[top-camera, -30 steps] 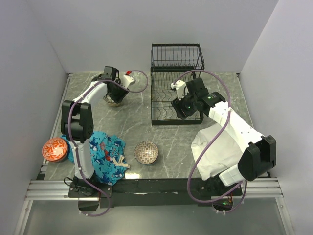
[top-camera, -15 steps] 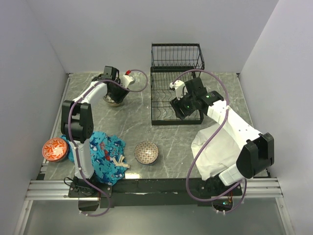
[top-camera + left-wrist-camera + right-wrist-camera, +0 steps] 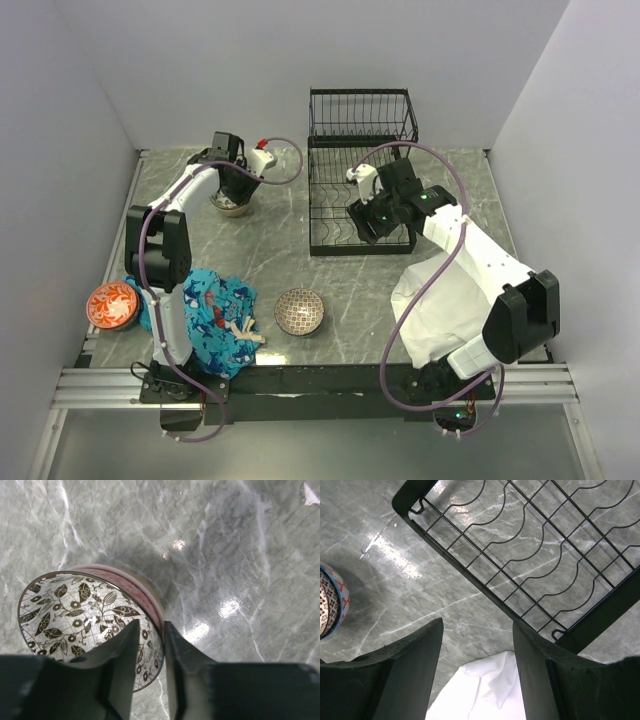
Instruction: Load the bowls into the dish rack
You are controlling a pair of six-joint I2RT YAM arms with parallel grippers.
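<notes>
1. Table (image 3: 270,250): grey marble top, carrying all items.

2. Rack (image 3: 311,210): stands at the far centre, upper tier toward the back wall. No bowl shows in it, so loading is judged to be at its start.

3. Cloths: a white cloth (image 3: 440,305) lies near right, a blue cloth (image 3: 210,315) near left. Neither is in the way.

4. Right gripper (image 3: 477,624): hovers over the near right corner of the rack, fingers spread, holding nothing.

5. Left gripper (image 3: 151,625): at the far left, set down over the far bowl (image 3: 75,610). One finger is inside the bowl, the other outside, with the wall in the narrow gap between them. Whether the pads already bear on the wall cannot be told.

6. Other bowls: an orange bowl (image 3: 112,305) at the near left edge and a centre bowl (image 3: 299,311) near the front, both well apart from the rack.

Step in hand: picking up the far bowl by its rim.

Next move: confirm a firm pinch on the wall, lift straight up, carry right to the rack, and tilt the bowl to seat it between the wires.
</notes>
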